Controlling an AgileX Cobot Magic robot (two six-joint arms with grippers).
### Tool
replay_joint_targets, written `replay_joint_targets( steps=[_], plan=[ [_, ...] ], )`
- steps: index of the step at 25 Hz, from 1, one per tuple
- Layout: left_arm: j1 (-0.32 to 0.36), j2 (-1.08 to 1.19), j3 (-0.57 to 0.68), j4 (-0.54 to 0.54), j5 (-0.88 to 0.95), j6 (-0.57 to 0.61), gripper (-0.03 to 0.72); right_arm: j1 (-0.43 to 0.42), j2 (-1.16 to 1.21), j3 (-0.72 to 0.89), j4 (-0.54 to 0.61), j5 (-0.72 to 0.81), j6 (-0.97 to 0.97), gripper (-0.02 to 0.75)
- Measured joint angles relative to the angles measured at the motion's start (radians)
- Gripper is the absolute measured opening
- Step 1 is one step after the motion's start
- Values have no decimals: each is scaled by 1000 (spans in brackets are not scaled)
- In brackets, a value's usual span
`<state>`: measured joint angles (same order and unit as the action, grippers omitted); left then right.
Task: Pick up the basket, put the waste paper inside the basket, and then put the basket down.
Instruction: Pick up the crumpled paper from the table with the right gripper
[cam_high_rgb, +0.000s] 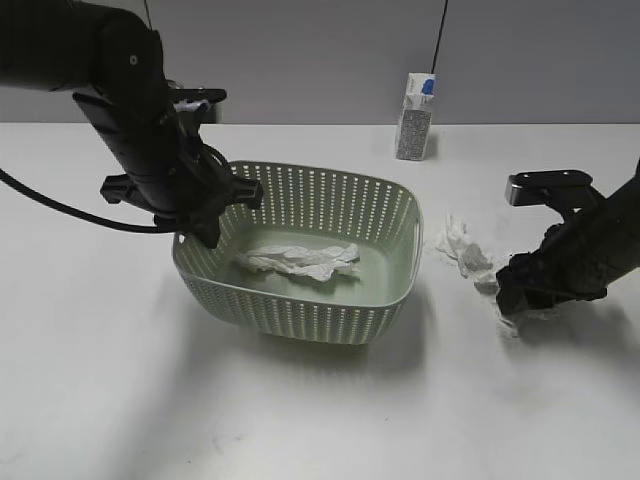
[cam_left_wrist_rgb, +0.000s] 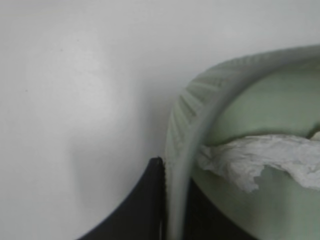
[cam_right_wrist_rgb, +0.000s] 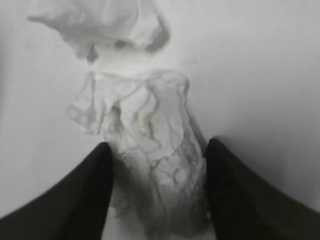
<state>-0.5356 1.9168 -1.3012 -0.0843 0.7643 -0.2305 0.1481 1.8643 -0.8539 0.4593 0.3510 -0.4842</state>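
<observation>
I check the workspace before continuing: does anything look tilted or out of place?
The basket sits tilted, its left rim pinched by the left gripper. Nothing looks spilled or damaged.

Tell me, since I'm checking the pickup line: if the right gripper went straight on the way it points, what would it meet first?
Most likely the crumpled waste paper wad already between the right gripper's open jaws, then probably the table beneath it.
</observation>
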Motion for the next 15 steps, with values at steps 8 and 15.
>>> replay_joint_targets(
  steps=[8,15],
  plan=[
    [0,0,0,1,-1,0,-1,13,-127,-6,13,47,-8,15],
    [0,0,0,-3,1,0,-1,235,-362,-122,22,92,-66,11]
  ],
)
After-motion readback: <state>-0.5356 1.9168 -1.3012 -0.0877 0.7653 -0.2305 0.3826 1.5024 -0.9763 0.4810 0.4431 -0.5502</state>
